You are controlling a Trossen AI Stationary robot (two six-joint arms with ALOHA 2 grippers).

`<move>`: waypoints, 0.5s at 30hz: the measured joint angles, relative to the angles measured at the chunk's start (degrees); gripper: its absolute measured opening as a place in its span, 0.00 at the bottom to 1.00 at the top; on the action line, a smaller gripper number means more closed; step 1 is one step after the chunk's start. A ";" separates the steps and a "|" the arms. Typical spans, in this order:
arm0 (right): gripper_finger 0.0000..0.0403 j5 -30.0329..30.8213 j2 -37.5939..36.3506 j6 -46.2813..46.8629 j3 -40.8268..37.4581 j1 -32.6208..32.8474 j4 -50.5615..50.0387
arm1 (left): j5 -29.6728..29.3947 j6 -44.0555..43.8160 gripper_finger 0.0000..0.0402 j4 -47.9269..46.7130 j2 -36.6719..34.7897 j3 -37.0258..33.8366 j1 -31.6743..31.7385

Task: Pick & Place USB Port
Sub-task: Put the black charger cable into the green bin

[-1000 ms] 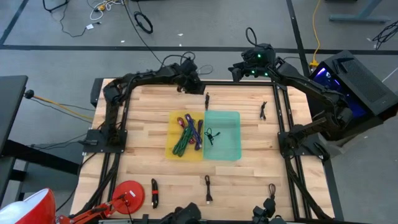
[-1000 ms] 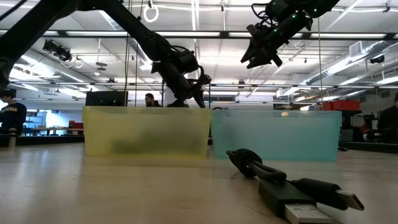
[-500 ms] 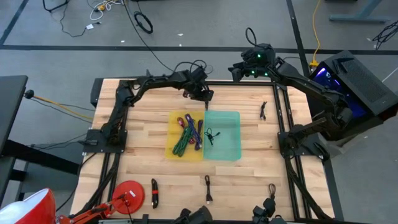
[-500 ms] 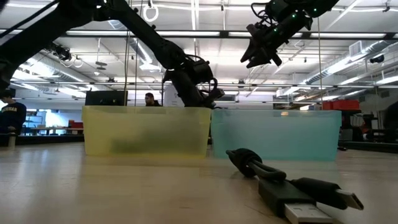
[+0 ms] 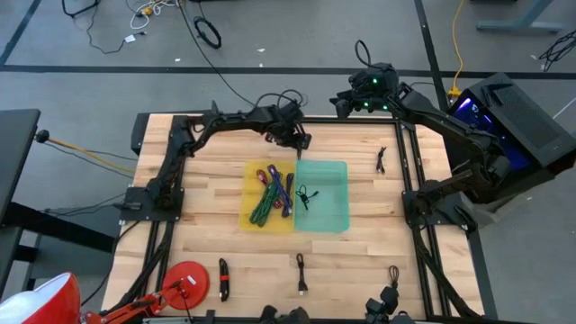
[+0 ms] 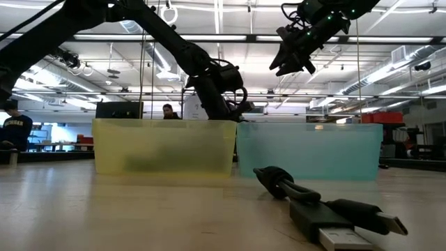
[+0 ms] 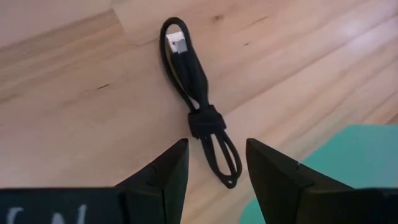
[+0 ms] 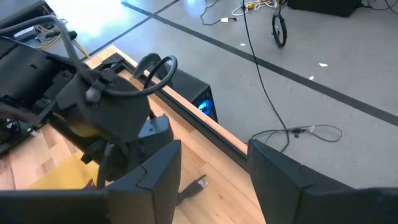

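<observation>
— Bins first: what is sitting near the cable?

— Two of them are standing side by side in the middle of the table [image 5: 216,193]; the yellow bin [image 5: 270,194] is holding a tangle of coloured cables, and the teal bin [image 5: 321,195] is holding one dark cable; the teal bin's corner is showing just beside the target in the left wrist view. More loose cables are lying along the table's near edge and right side (well apart from this one).

— And the USB cable itself?

— The USB cable [image 7: 198,104] is lying flat on the wood just behind the bins, where they meet; it is black, folded into a long loop, cinched by a band at its middle, with a pale connector at one end.

— Grippers?

— The left gripper [image 7: 216,163] is hovering right over it, fingers spread either side of the looped end, touching nothing; the right gripper [image 6: 291,61] is hanging high above the back edge, fingers parted, holding nothing.
</observation>
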 joint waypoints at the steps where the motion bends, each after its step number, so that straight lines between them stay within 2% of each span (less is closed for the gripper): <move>1: 0.46 0.00 0.00 -0.23 0.00 0.00 -0.04 | -0.19 -0.01 0.41 0.05 0.00 0.00 -0.27; 15: 0.46 0.00 0.00 -0.60 0.00 0.00 -0.45 | -7.32 1.51 0.41 -2.19 -0.02 -0.02 -4.30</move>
